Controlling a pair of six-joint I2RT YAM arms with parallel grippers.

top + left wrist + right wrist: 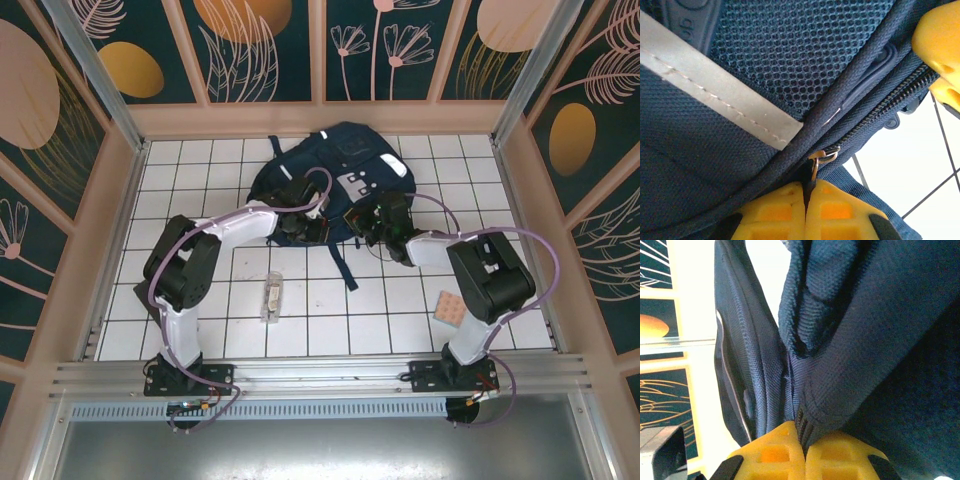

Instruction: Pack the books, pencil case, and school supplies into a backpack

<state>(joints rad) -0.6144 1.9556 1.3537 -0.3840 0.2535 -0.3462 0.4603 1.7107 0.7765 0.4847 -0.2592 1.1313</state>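
The navy backpack [335,175] lies at the middle of the desk's [200,180] far edge. The left pincer [806,187] is pressed tight on the metal zipper pull [816,162], beside a grey reflective stripe [715,92]. A moulded patch [687,20] at the top carries raised letters too cropped to read. The right pincer [801,432] is clamped on a fold of the backpack's fabric. The clear oblong box [271,296] lies near the near edge, and the dotted pinkish-tan pad [448,310] lies toward the near right corner.
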